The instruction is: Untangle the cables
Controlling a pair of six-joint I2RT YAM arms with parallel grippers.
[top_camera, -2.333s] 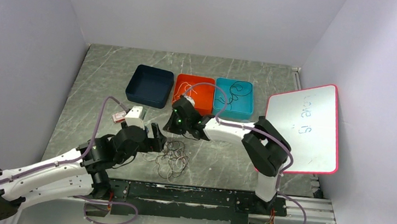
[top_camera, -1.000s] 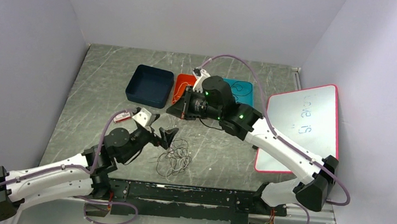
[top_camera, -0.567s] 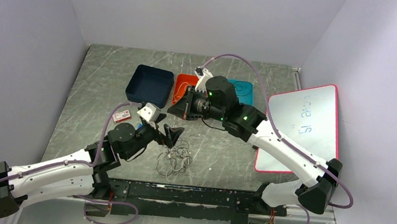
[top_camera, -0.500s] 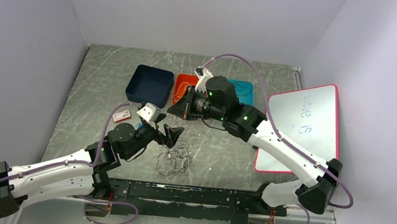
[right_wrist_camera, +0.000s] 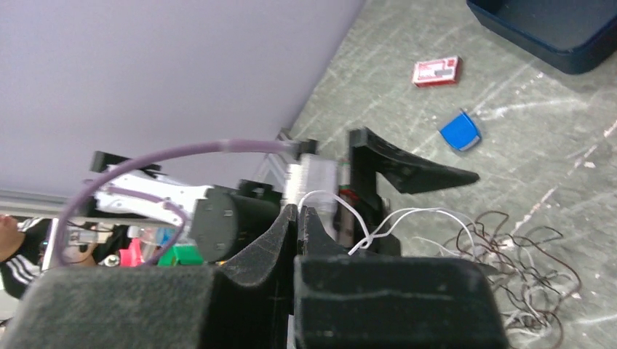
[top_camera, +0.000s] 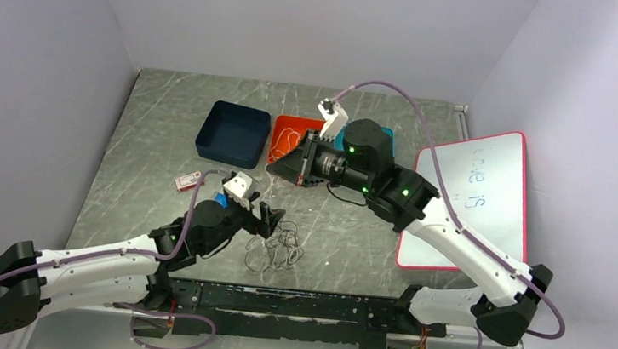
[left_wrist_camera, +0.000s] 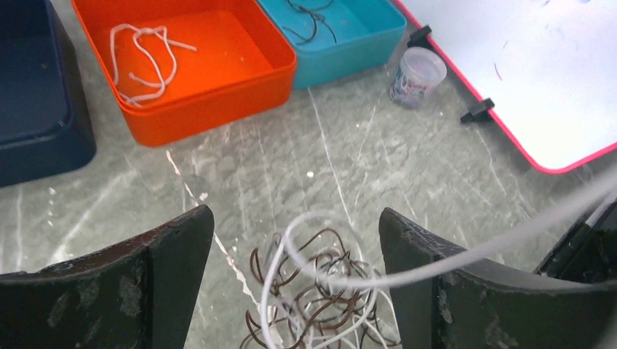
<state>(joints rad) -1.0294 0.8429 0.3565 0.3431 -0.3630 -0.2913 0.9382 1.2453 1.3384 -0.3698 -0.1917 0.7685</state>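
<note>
A tangle of thin white and dark brown cables (top_camera: 275, 249) lies on the grey table near the front. My left gripper (top_camera: 272, 216) hovers open over it; in the left wrist view the tangle (left_wrist_camera: 327, 291) sits between the spread fingers (left_wrist_camera: 156, 269), untouched. My right gripper (top_camera: 278, 172) is shut on a white cable (right_wrist_camera: 407, 214), held above the table behind the tangle. That white cable runs slack from the shut right gripper (right_wrist_camera: 300, 211) down into the tangle (right_wrist_camera: 516, 254) and crosses the left wrist view (left_wrist_camera: 509, 233).
An orange bin (left_wrist_camera: 218, 109) holds a white cable (left_wrist_camera: 145, 51); a teal bin (left_wrist_camera: 378, 36) holds dark cables. A navy bin (top_camera: 206, 143) stands at the back left. A red-edged whiteboard (top_camera: 470, 199) lies right. A red card (top_camera: 187, 182), a blue piece (right_wrist_camera: 460, 131) and a small cup (left_wrist_camera: 415, 76) lie about.
My right gripper has moved up, drawing the white cable out of the tangle. My left gripper has moved right and forward, over the tangle's left side, staying open.
</note>
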